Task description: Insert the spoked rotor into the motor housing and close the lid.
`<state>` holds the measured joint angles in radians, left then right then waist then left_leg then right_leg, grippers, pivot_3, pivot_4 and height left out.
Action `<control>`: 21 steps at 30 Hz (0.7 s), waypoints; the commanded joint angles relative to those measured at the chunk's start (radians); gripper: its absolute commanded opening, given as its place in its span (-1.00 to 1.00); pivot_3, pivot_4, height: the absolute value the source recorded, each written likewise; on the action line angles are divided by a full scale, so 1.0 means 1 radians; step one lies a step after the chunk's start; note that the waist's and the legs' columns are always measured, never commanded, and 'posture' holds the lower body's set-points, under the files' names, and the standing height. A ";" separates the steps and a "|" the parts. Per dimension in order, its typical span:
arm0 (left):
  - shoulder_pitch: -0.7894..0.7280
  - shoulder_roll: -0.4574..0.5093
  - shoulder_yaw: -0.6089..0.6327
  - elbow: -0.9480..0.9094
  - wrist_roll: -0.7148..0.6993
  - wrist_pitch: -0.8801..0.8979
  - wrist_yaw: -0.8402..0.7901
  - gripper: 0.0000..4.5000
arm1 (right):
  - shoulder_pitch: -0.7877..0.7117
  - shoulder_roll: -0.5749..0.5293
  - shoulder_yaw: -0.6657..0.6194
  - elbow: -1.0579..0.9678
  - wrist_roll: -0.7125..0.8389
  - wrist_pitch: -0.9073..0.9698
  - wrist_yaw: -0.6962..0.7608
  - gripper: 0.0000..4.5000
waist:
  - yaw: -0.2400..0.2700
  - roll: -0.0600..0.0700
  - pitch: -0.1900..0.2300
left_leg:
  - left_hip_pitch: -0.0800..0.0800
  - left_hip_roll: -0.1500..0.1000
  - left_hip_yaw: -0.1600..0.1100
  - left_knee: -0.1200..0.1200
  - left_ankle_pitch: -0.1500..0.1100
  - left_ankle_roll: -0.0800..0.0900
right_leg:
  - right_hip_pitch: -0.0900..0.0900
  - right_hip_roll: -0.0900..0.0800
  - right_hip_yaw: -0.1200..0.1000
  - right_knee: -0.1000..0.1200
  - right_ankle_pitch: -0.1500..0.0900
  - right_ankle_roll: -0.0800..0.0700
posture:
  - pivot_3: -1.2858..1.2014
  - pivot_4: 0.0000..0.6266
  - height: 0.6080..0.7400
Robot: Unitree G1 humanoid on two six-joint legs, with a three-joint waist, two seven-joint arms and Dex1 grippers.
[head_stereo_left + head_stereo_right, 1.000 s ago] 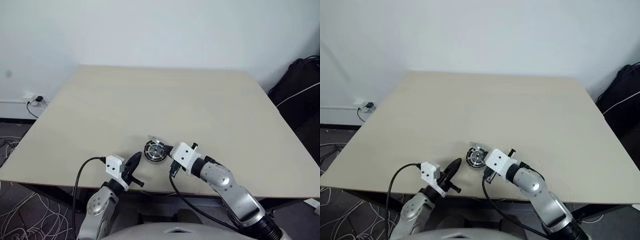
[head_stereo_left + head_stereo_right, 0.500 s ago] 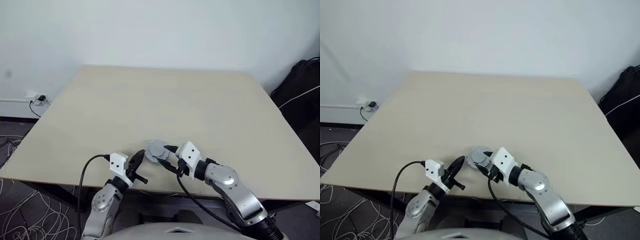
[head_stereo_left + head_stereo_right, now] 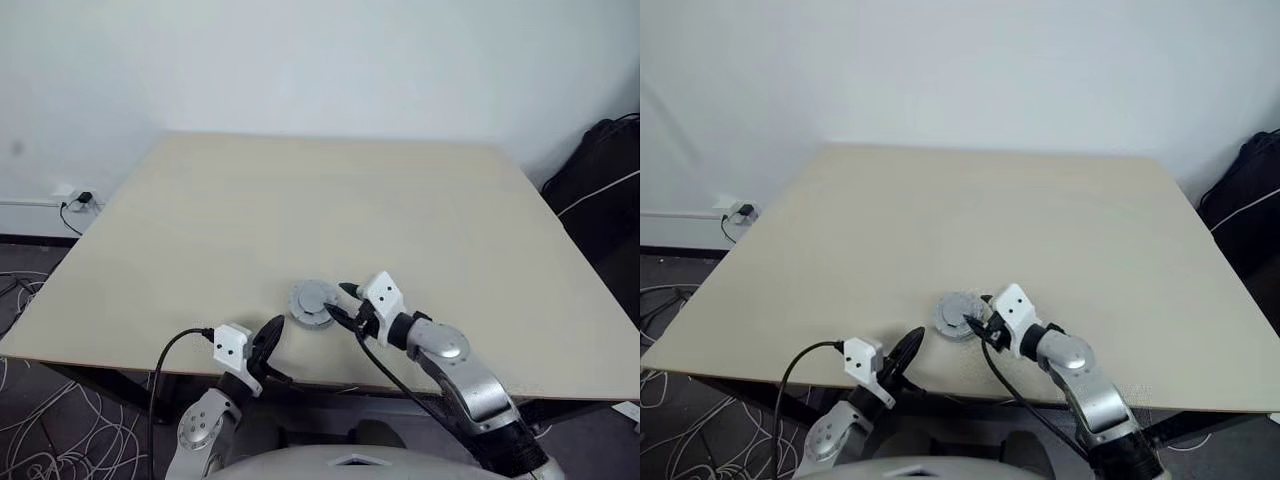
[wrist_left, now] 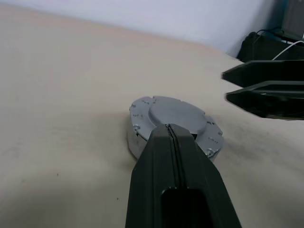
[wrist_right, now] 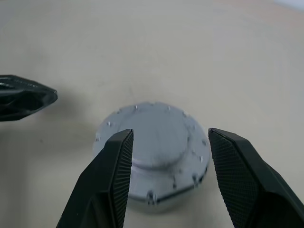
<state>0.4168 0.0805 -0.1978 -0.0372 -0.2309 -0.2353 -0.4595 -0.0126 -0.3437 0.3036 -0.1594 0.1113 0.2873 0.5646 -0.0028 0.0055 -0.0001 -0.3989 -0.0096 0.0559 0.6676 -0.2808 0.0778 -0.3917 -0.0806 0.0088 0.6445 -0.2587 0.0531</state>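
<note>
One notched grey metal lid (image 5: pixel 154 152); right gripper (image 5: pixel 168 185) apart, left gripper (image 4: pixel 172 135) together.

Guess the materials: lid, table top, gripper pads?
Lid: looks like cast or machined metal, matte grey, with small screw dots around a notched rim; painted plastic can't be ruled out.
Table: pale beige, smooth matte, no visible grain; probably laminate.
Right gripper pads: black with fine ribbed texture, likely rubber or moulded plastic.
</note>
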 commanded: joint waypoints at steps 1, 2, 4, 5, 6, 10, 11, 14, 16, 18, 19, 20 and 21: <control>-0.011 -0.007 0.002 -0.002 0.008 -0.045 -0.001 -1.00 | -0.062 0.024 0.030 0.052 -0.025 -0.035 0.023 0.19 | 0.000 0.000 0.000 | 0.000 0.000 0.000 0.000 0.000 0.000 | 0.000 0.000 0.000 0.000 0.000 0.000 | 0.03 -1.00 1.00; -0.011 -0.009 0.004 0.005 0.008 -0.051 0.000 -1.00 | -0.074 0.032 0.037 0.065 -0.028 -0.039 0.028 0.19 | 0.000 0.000 0.000 | 0.000 0.000 0.000 0.000 0.000 0.000 | 0.000 0.000 0.000 0.000 0.000 0.000 | 0.03 -1.00 1.00; -0.013 -0.012 0.010 0.024 0.006 -0.066 -0.001 -1.00 | -0.099 0.044 0.053 0.093 -0.038 -0.047 0.043 0.19 | -0.001 0.000 0.000 | 0.000 0.000 0.000 0.000 0.000 0.000 | 0.000 0.000 0.000 0.000 0.000 0.000 | 0.03 -1.00 1.00; -0.014 -0.013 0.013 0.035 0.005 -0.074 -0.002 -1.00 | -0.108 0.048 0.058 0.106 -0.043 -0.049 0.048 0.19 | -0.001 0.000 0.000 | 0.000 0.000 0.000 0.000 0.000 0.000 | 0.000 0.000 0.000 0.000 0.000 0.000 | 0.03 -1.00 1.00; -0.016 -0.015 0.016 0.046 0.004 -0.082 -0.003 -1.00 | -0.116 0.049 0.065 0.116 -0.047 -0.049 0.054 0.19 | -0.001 0.000 0.000 | 0.000 0.000 0.000 0.000 0.000 0.000 | 0.000 0.000 0.000 -0.001 0.000 0.000 | 0.03 -1.00 1.00; -0.020 -0.020 0.027 0.093 -0.003 -0.118 -0.011 -1.00 | -0.166 0.053 0.094 0.194 -0.071 -0.068 0.092 0.19 | -0.002 0.000 0.000 | -0.001 0.000 0.000 0.000 0.000 0.000 | 0.000 0.000 0.000 -0.001 0.000 0.000 | 0.03 -1.00 1.00; -0.020 -0.021 0.028 0.098 -0.003 -0.124 -0.011 -1.00 | -0.174 0.056 0.095 0.208 -0.072 -0.068 0.098 0.19 | -0.002 0.000 0.000 | -0.001 0.000 0.000 0.000 0.000 0.000 | 0.000 0.000 0.000 -0.001 0.000 0.000 | 0.03 -1.00 1.00; -0.016 -0.026 0.026 0.101 -0.002 -0.136 -0.008 -1.00 | -0.207 0.066 0.096 0.261 -0.075 -0.078 0.120 0.27 | -0.006 0.000 0.000 | -0.001 0.000 0.000 0.000 0.000 0.000 | -0.001 0.000 0.000 0.000 0.000 0.000 | 0.03 -1.00 1.00; -0.012 -0.030 0.024 0.099 0.001 -0.141 -0.006 -1.00 | -0.222 0.071 0.094 0.289 -0.084 -0.090 0.121 0.43 | -0.006 0.000 0.000 | -0.001 0.000 0.000 0.000 0.000 0.000 | -0.001 0.000 0.000 0.000 0.000 0.000 | 0.03 -1.00 1.00; -0.004 -0.034 0.021 0.088 0.004 -0.139 -0.002 -1.00 | -0.236 0.072 0.093 0.308 -0.091 -0.097 0.125 0.72 | -0.007 0.000 0.000 | -0.001 0.000 0.000 0.000 0.000 0.000 | -0.001 0.000 0.000 0.000 0.000 0.000 | 0.03 -1.00 1.00; 0.000 -0.035 0.019 0.079 0.005 -0.136 0.002 -1.00 | -0.244 0.068 0.096 0.318 -0.097 -0.101 0.132 0.87 | -0.008 0.000 0.000 | -0.001 0.000 0.000 0.000 0.000 0.000 | -0.001 0.000 0.000 0.000 0.000 0.000 | 0.03 -1.00 1.00; 0.002 -0.036 0.018 0.072 0.006 -0.133 0.004 -1.00 | -0.249 0.066 0.098 0.325 -0.101 -0.104 0.137 0.98 | -0.008 0.000 0.000 | -0.001 0.000 0.000 0.000 0.000 0.000 | -0.001 0.000 0.000 0.000 0.000 0.000 | 0.03 -1.00 1.00; 0.002 -0.037 0.018 0.063 0.006 -0.127 0.006 -1.00 | -0.255 0.065 0.099 0.332 -0.102 -0.099 0.146 0.98 | -0.008 0.000 0.000 | -0.001 0.000 0.000 0.000 0.000 0.000 | -0.001 0.000 0.000 0.000 0.000 0.000 | 0.03 -1.00 1.00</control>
<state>0.4230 0.0489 -0.1715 0.0751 -0.2250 -0.3524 -0.4575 -0.2376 -0.2783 0.4054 0.1750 0.0138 0.2071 0.6974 -0.0106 0.0058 -0.0006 -0.3996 -0.0099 0.0561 0.6674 -0.2808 0.0774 -0.3925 -0.0805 0.0089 0.6439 -0.2586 0.0530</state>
